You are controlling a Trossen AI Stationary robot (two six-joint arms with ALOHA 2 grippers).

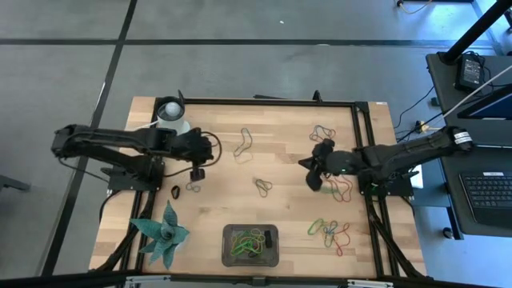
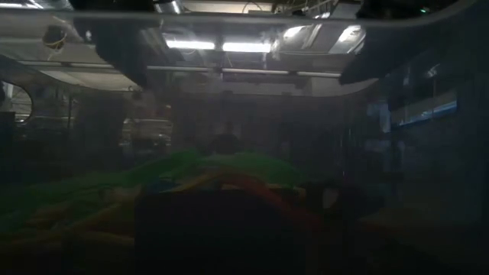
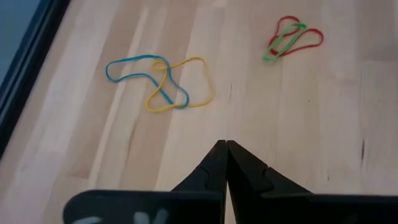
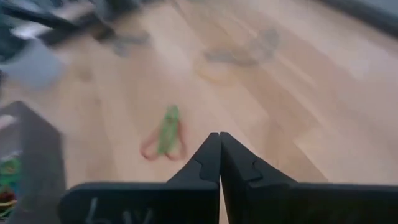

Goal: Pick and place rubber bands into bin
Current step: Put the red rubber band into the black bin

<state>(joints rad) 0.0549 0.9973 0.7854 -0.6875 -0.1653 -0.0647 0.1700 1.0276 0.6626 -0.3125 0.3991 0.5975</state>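
Rubber bands (image 1: 328, 232) scattered over the wooden surface (image 1: 288, 160): a cluster at the near right, another bunch (image 1: 342, 189) just beside the right hand, a loop pair (image 1: 323, 131) at the far right, one pair (image 1: 262, 186) mid-surface, one (image 1: 243, 142) further back. Bin (image 1: 272, 254) sits at the near edge, centre, already has green, yellow and orange bands inside (image 1: 244, 242).

Right hand (image 1: 312, 182) is right of centre, well apart from the bin, fingers pressed together, nothing pinched that I can see. Its wrist view shows the closed tips (image 4: 219, 163) over bare wood, with a green-and-red band (image 4: 165, 138) lying just ahead of them, not touching. The nearest pile lies just to its outer side in the high view.

Left hand (image 1: 196, 172) is left of centre, near the white cup (image 1: 171, 114), fingers (image 3: 225, 171) also squeezed shut and empty. Ahead of it in its wrist view: a blue and yellow pair (image 3: 163, 82), tangled, near but clear of the tips; a red-and-green band (image 3: 290, 38) further off. A small dark loop (image 1: 175, 192) lies on the wood nearby.

Teal plant-like toy (image 1: 162, 234) at the near left corner. Low view is dark and mostly blocked by green and orange bands (image 2: 214, 179) close to the lens; both hands show as dark shapes there, at upper left and upper right.
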